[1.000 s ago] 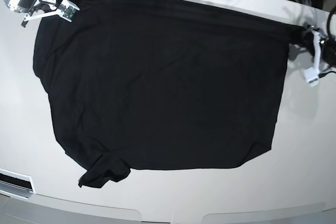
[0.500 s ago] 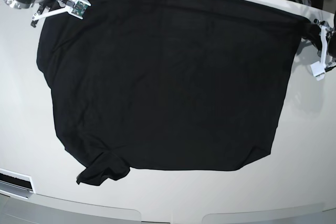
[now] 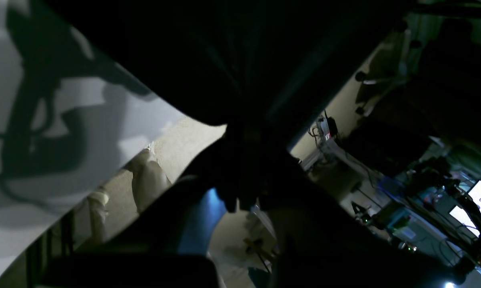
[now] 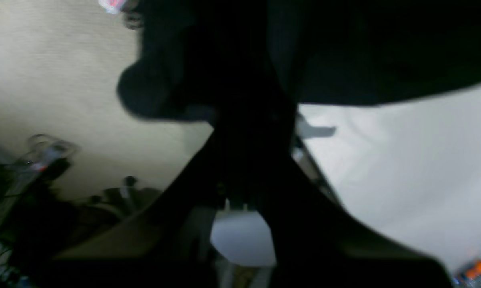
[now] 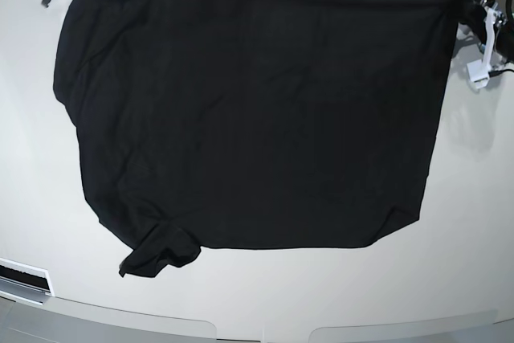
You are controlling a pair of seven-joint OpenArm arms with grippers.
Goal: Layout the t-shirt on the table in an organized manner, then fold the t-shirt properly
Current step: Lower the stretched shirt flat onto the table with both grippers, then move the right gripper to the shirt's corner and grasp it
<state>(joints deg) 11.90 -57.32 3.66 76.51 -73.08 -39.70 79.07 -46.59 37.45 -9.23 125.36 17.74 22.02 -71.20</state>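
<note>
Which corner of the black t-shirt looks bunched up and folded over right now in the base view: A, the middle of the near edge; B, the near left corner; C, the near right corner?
B: the t-shirt has a crumpled flap at its near left corner, while the rest of the near edge lies flat on the table.

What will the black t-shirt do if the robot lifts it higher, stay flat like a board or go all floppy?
Probably floppy. The t-shirt hangs in soft folds where the left gripper pinches it, so it likely droops between both grips. One sleeve lies crumpled on the table, so it likely bunches easily. It looks thin, so it is probably light.
</note>
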